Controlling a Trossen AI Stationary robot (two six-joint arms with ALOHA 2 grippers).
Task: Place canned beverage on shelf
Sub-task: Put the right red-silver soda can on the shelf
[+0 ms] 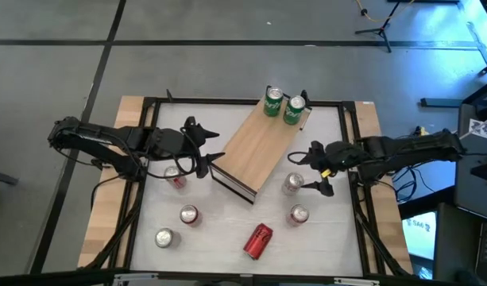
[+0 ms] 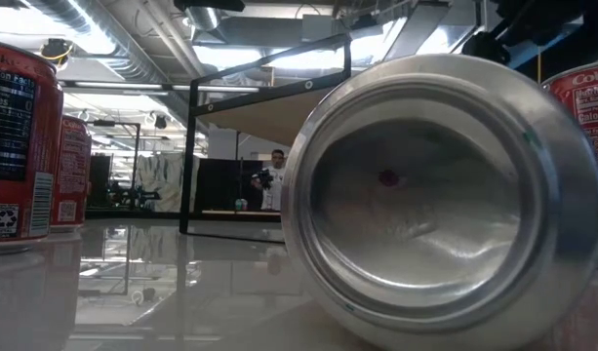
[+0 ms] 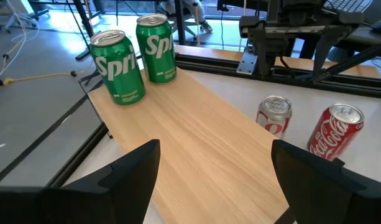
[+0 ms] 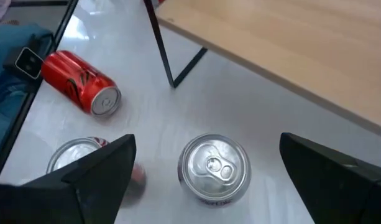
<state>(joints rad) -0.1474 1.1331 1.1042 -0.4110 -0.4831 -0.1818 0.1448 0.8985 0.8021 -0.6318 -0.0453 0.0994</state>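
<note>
The shelf (image 1: 259, 147) is a light-wood board on a dark frame, lying slantwise on the white table. Two green cans (image 1: 273, 101) (image 1: 294, 110) stand on its far end, also seen in the left wrist view (image 3: 119, 65) (image 3: 156, 46). My left gripper (image 1: 214, 145) hovers open at the shelf's near left end (image 3: 202, 155), with nothing between its fingers. My right gripper (image 1: 307, 173) is open, slanting down over an upright silver-topped can (image 1: 293, 183) (image 4: 214, 168) that stands on the table right of the shelf. Its fingers stand on either side of the can, above it.
Red cans stand on the table at the left (image 1: 176, 176), the near left (image 1: 188, 214) (image 1: 164, 237) and the near right (image 1: 299, 214). One red can (image 1: 257, 241) (image 4: 81, 81) lies on its side near the front edge and fills the low view (image 2: 445, 195). A person (image 2: 276, 180) stands far behind.
</note>
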